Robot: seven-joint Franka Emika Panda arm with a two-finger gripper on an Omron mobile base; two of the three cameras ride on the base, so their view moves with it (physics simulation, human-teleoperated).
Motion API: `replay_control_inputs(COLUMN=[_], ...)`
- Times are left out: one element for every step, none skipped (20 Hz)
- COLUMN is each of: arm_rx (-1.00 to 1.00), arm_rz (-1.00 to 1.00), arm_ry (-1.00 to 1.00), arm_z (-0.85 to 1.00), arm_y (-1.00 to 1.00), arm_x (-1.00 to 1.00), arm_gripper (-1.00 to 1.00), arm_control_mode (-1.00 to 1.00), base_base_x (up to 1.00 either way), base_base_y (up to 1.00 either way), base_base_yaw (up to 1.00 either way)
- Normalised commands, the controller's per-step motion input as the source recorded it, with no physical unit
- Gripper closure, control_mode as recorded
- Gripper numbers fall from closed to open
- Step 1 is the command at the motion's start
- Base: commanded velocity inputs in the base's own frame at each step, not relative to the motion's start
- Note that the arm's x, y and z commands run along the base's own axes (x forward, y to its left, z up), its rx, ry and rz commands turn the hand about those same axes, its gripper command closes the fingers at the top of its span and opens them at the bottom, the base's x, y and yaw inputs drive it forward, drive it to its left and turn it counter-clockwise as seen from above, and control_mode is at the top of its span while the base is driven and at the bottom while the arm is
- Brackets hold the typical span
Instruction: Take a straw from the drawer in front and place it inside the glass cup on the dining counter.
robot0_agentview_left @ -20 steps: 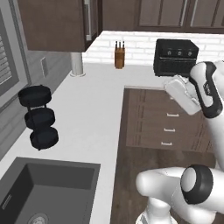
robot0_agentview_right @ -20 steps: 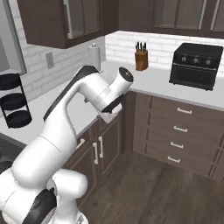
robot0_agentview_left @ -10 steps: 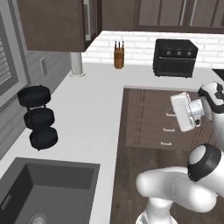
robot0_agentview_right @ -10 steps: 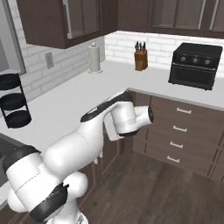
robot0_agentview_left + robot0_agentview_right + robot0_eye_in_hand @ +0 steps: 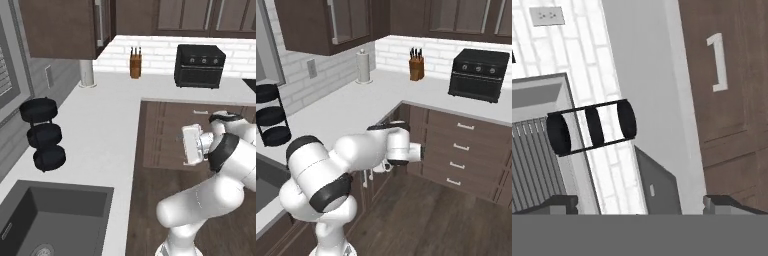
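In a dark-cabinet kitchen with a pale worktop (image 5: 105,130), our pincer (image 5: 639,202) hangs with its jaws spread wide, gripping nothing. Ahead of it we see a three-tier black rack (image 5: 592,127); the brown drawers (image 5: 458,150) stand shut to its side.

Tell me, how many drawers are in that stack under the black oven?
4 show in the right base view, stacked below the counter: top drawer, second drawer, third drawer, bottom drawer. All are shut, each with a short silver handle. More may sit beyond the right edge.

Glossy white arm (image 5: 200,200), chunky rounded segments with dark bands at the joints, boxy white hand (image 5: 192,145), small dark fingertips (image 5: 559,202).
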Motion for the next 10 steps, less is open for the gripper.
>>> replay_control_inputs(arm_rx=[0.07,0.06,0.06,0.05,0.04,0.03,0.02,0.01,0.01,0.02], arm_rz=[0.17,0.17,0.17,0.16,0.15,0.15,0.14,0.14,0.15,0.15], arm_ry=[-0.08,-0.08,-0.09,-0.09,-0.09,-0.09,-0.08,-0.09,-0.08,-0.07], arm_z=[-0.63,-0.61,-0.59,-0.58,-0.58,-0.59,-0.58,-0.59,-0.58,-0.59], arm_y=[0.27,0.26,0.24,0.22,0.25,0.26,0.28,0.30,0.31,0.34], arm_x=[0.11,0.08,0.06,0.04,0.07,0.08,0.07,0.06,0.09,0.09], arm_gripper=[-1.00,-1.00,-1.00,-1.00,-1.00,-1.00,-1.00,-1.00,-1.00,-1.00], arm_control_mode=[-1.00,-1.00,-1.00,-1.00,-1.00,-1.00,-1.00,-1.00,-1.00,-1.00], base_base_x=[0.00,0.00,0.00,0.00,0.00,0.00,0.00,0.00,0.00,0.00], base_base_y=[0.00,0.00,0.00,0.00,0.00,0.00,0.00,0.00,0.00,0.00], base_base_yaw=[0.00,0.00,0.00,0.00,0.00,0.00,0.00,0.00,0.00,0.00])
